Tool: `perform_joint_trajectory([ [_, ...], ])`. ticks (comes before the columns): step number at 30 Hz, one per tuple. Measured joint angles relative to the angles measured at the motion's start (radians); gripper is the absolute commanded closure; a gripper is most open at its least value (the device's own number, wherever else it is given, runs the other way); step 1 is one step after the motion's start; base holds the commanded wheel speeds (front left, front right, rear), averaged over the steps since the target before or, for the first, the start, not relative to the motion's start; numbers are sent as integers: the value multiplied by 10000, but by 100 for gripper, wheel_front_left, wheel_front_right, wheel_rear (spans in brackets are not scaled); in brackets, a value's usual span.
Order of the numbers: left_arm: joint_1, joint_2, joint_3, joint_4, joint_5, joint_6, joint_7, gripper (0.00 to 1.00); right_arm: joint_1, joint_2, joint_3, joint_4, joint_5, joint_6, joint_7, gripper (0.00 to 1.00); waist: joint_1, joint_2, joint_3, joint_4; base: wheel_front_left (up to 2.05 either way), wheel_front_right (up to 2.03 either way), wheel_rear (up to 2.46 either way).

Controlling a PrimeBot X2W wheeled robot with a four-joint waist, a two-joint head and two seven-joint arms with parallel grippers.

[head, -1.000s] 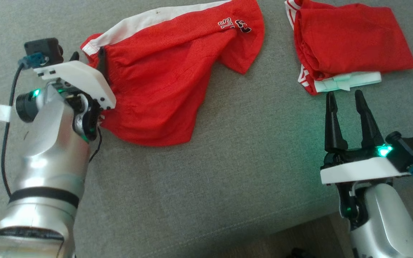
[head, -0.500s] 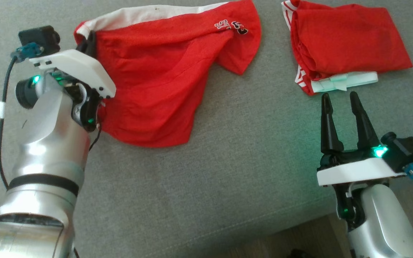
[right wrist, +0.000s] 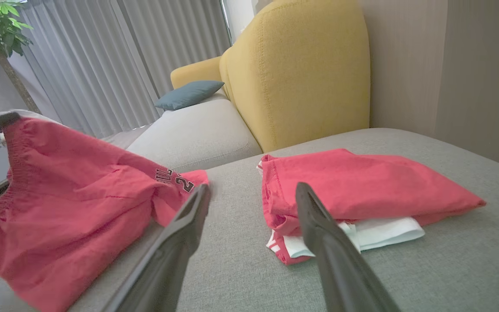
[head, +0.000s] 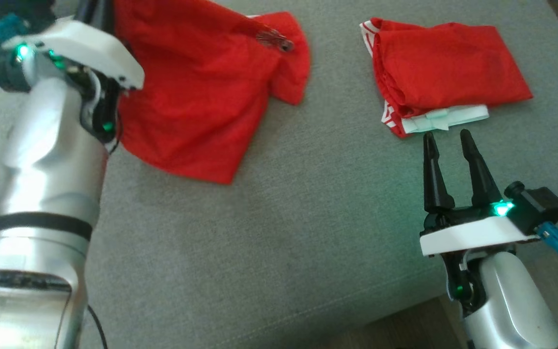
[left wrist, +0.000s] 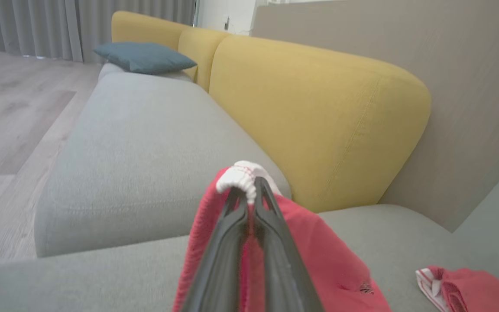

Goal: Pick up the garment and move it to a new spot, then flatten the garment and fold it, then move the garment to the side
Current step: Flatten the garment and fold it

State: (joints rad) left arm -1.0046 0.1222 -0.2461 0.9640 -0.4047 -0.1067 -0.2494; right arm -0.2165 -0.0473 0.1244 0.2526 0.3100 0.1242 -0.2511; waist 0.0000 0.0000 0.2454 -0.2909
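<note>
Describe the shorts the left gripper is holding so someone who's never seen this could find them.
On the grey sofa seat, look at its left half. The red shorts there hang crumpled from the left gripper, pinched at the white waistband; the other red garment lies neatly folded at the right.

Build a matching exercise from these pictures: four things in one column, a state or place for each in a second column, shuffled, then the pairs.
Column one
1. left gripper
2. right gripper
3. folded red garment
4. blue cushion

Column two
A. lies flat on the grey seat
B. open, holding nothing
C. lies beside the yellow backrest
D. shut on the loose red shorts

Pairs: 1-D, 2-B, 3-A, 4-C
</note>
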Motion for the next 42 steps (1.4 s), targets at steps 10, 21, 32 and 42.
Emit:
perform_joint_trajectory([
  [10, -94, 56, -92, -1007, 439, -79, 0, 100, 13, 0, 38, 50, 144, 0, 0, 0, 0, 0, -452, -107, 0, 0, 0],
  [21, -802, -426, -456, -4579, 1546, -173, -79, 100, 19, -4, 71, 38, 234, 0, 0, 0, 0, 0, -729, 220, 0, 0, 0],
  [32, 2533, 449, -5948, -6019, 775, -253, -82, 100, 78, -4, -207, 29, 316, 0, 0, 0, 0, 0, -787, 1019, 0, 0, 0],
  [42, 4164, 2512, -9603, -6078, -675, -253, -59, 100, 233, -2, -560, 247, 105, 0, 0, 0, 0, 0, -1217, 1825, 0, 0, 0],
])
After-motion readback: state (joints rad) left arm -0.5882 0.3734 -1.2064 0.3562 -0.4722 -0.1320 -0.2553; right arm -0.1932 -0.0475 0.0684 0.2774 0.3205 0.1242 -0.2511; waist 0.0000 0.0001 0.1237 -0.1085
